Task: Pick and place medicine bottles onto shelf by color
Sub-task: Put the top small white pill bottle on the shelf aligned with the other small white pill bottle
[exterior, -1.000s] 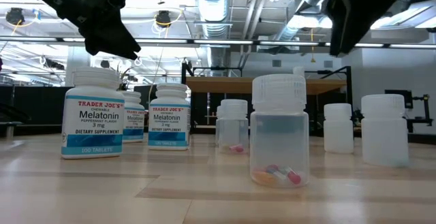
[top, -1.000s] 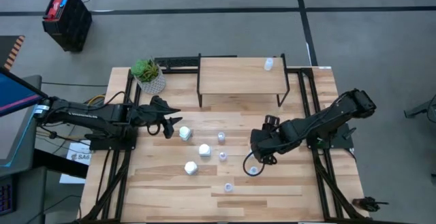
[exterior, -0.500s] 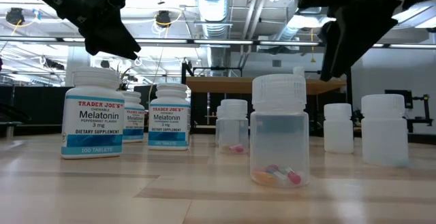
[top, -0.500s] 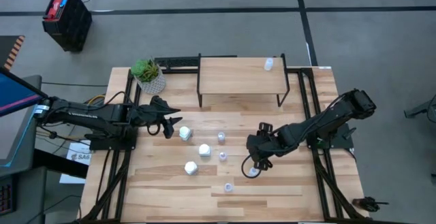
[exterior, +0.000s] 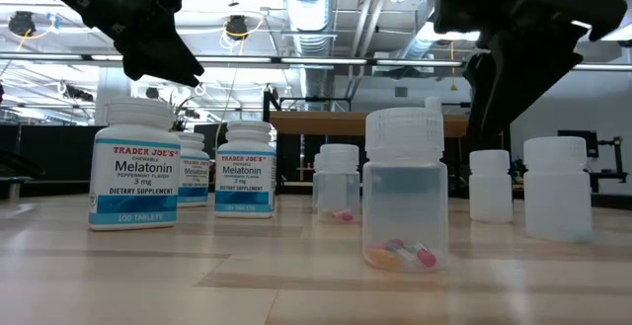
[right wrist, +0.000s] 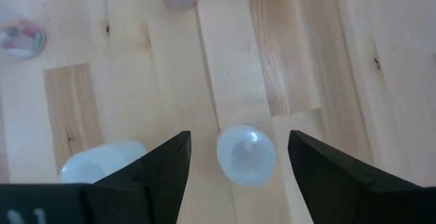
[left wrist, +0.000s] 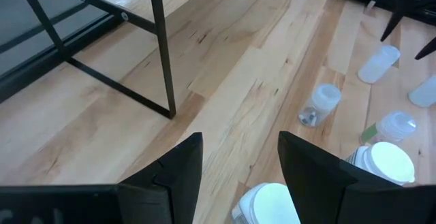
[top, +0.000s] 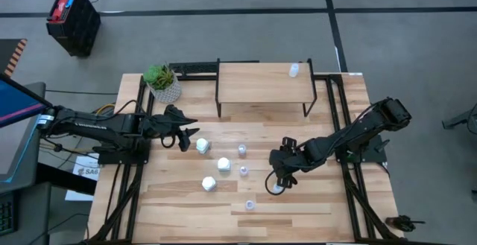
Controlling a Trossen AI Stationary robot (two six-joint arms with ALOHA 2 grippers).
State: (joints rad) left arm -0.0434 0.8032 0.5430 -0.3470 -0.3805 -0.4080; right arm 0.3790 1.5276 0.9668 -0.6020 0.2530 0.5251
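Three white medicine bottles (top: 202, 146), (top: 223, 163), (top: 209, 184) and several small translucent ones (top: 242, 150) stand on the table in front of the shelf (top: 262, 83). One pale bottle (top: 294, 70) stands on the shelf's right end. My right gripper (right wrist: 238, 137) is open and points steeply down. Its fingers stand on either side of a translucent bottle (right wrist: 246, 154) without touching it. A second pale bottle (right wrist: 102, 161) is just outside one finger. My left gripper (left wrist: 240, 139) waits open above a white bottle's cap (left wrist: 269, 203) at the table's left.
A potted plant (top: 162, 81) stands at the far left corner beside the shelf. In the low view the labelled white bottles (exterior: 135, 167) stand left and the clear ones (exterior: 405, 192) middle and right. Bare planks lie along the near edge (top: 313, 208).
My right gripper has come down toward the translucent bottle and tipped to point more steeply down, its fingers staying open. The bottles have not moved.
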